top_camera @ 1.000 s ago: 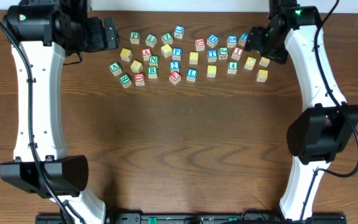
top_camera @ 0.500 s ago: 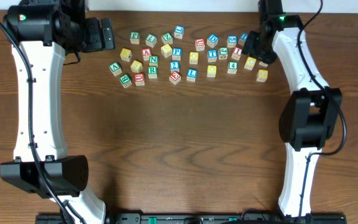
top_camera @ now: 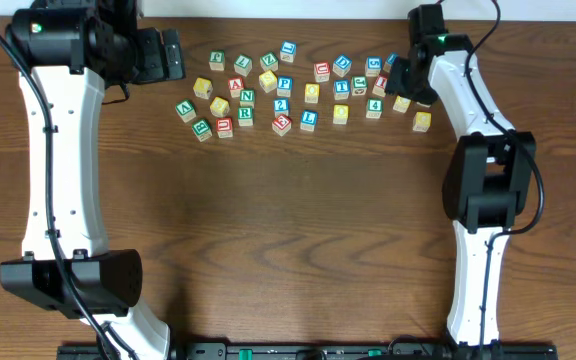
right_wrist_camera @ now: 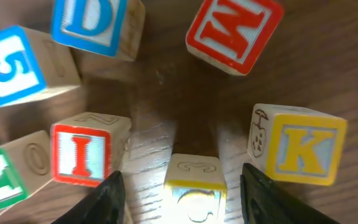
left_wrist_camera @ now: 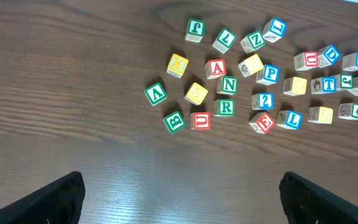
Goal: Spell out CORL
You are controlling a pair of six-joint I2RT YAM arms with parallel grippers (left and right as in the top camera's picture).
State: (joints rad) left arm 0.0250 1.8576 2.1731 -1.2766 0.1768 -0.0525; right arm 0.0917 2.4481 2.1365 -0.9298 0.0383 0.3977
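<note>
Right gripper point(right_wrist_camera: 183, 194) is now sitting over the right end of the cube cluster point(top_camera: 312, 93). A second ago it was hanging off to the side, so we're calling this the approach for the first pick.

Its fingers point(right_wrist_camera: 112, 196) have been narrowing, but they're standing apart, with a strip of wood showing on either side of a yellow-topped cube point(right_wrist_camera: 194, 185). So it's straddling the cube, not clamping it yet. We're guessing that cube is the C or the O, but glare is washing out the top face, so we're not calling the letter.

Neighbours are crowding the grasp. The red I cube point(right_wrist_camera: 79, 155) is sitting just beside one finger and the yellow K cube point(right_wrist_camera: 303, 146) just beside the other. We're expecting some nudge risk as the jaws close.

Left gripper point(left_wrist_camera: 194, 199) isn't doing anything: it's parked off the left end of the cluster, jaws wide apart, holding nothing.

The other letters we can pick out are lying in the pile. The green R cube point(left_wrist_camera: 227, 107) is in the left half and the blue L cube point(left_wrist_camera: 291, 119) is near the middle, at the front edge.

We're not seeing any row started on the bare table point(top_camera: 288, 230) in front. We're judging the task as barely under way, with the first grasp pending and all four placements to go.
</note>
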